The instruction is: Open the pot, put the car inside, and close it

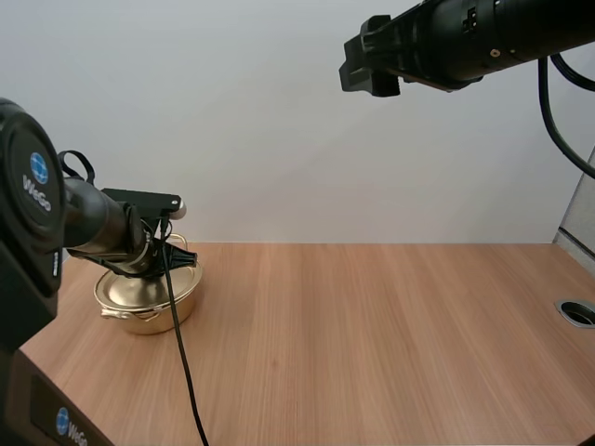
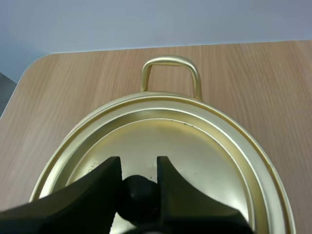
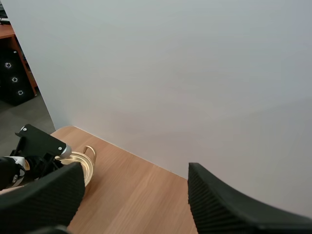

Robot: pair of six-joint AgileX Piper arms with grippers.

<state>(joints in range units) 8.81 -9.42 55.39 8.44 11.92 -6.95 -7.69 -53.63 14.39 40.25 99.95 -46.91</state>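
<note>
A gold pot point(image 1: 149, 305) with loop handles stands at the table's left end, near the back edge. Its gold lid point(image 2: 195, 156) lies flat on the pot's rim. My left gripper point(image 2: 138, 165) reaches down over the lid's middle, its two fingers opening on either side of the black knob point(image 2: 139, 192). In the high view the left gripper point(image 1: 160, 265) hangs right over the pot. My right gripper point(image 1: 367, 58) is raised high above the table, far from the pot. Its fingers point(image 3: 44, 195) stand wide apart with nothing between them. Below them in the right wrist view sit the pot point(image 3: 82, 165) and my left arm.
The wooden table point(image 1: 372, 344) stretches bare to the right of the pot. A round cable hole point(image 1: 578, 312) sits at its far right edge. The pot's far handle point(image 2: 170, 73) points toward the table's back edge and the white wall.
</note>
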